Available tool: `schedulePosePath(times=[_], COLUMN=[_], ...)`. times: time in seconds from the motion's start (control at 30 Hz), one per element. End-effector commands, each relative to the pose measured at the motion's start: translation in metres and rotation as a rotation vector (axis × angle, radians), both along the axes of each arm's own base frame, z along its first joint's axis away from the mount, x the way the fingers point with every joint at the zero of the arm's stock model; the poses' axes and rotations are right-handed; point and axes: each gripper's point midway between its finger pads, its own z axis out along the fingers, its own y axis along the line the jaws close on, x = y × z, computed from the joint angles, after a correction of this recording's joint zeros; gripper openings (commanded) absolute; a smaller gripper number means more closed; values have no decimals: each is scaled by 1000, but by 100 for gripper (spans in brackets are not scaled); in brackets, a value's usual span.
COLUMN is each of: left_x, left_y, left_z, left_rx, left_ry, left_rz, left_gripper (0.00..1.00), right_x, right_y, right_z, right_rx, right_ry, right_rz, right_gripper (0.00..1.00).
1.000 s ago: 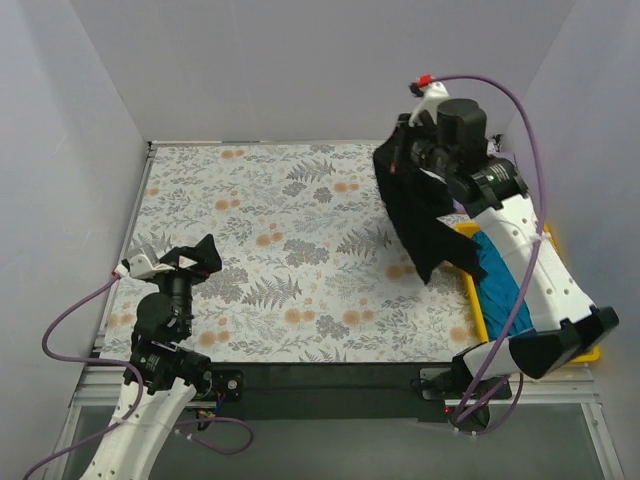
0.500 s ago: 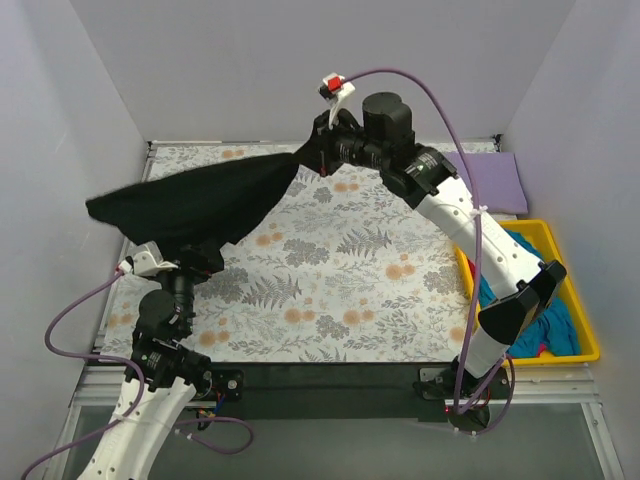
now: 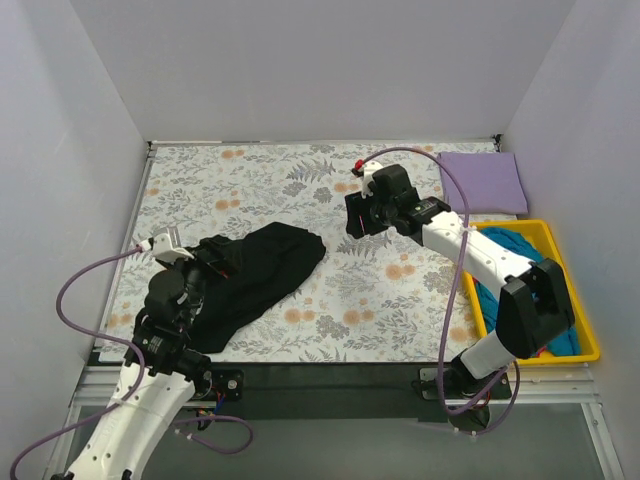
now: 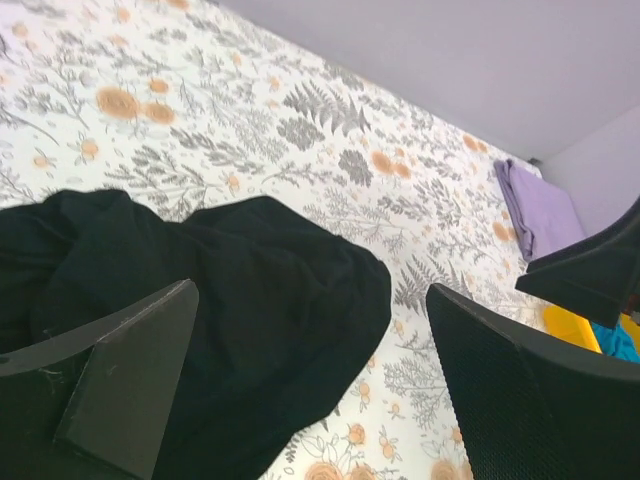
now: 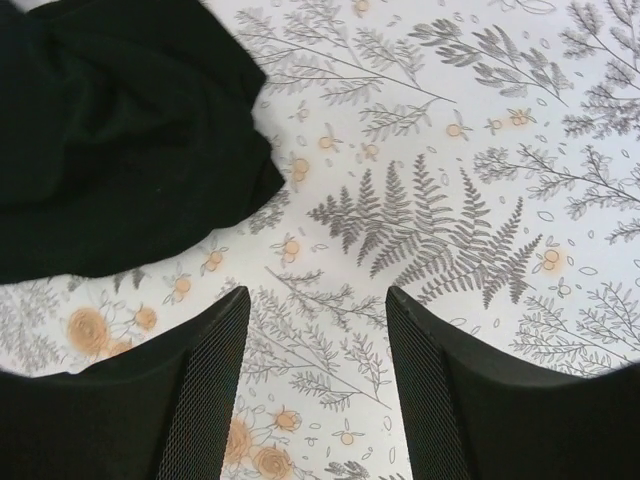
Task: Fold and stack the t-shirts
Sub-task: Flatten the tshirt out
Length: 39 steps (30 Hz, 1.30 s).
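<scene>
Right of the black t-shirt (image 3: pixel 262 268), which lies crumpled on the floral-covered desk (image 3: pixel 300 180), the right pincer (image 3: pixel 352 222) hangs with its fingers spread, nothing in it. Over that shirt's near-left end the left pincer (image 4: pixel 320 385) is wide apart too, empty. Well off to its right, further back, sits a folded lavender t-shirt (image 3: pixel 482 182).

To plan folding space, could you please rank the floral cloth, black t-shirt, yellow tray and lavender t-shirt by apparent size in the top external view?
1. floral cloth
2. black t-shirt and yellow tray: these look alike, with the tray partly hidden by the right arm
3. lavender t-shirt
</scene>
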Motion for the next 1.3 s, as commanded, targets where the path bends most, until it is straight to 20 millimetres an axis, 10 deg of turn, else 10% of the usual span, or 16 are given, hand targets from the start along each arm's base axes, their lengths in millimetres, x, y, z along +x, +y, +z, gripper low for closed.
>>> schedulePosePath(times=[0.0,0.23,0.57,0.83,1.03,1.27], left_x=[-4,11,23,63,101,128], left_y=[-10,-34,-68,-161,-263,-234], left_z=[-10,-78,-151,-180,-132,-77], left_rx=[-39,-17,57,94,3,79], left_ry=[111,407,720,832,725,587], left_rz=[-36,-95,-233,-479,-697,-504], left_gripper=[98,98,97,94,93,93], right_x=[-19,-69,-98,-100,-102,-106], right_y=[22,46,14,-18,-34,-42], right_z=[27,-23,-32,-40,-23,-13], right_rx=[83,131,142,82,97,106], right_ry=[-87,62,20,-47,-133,-177], right_rz=[140,264,216,111,65,65], right_gripper=[64,63,63,63,63,62])
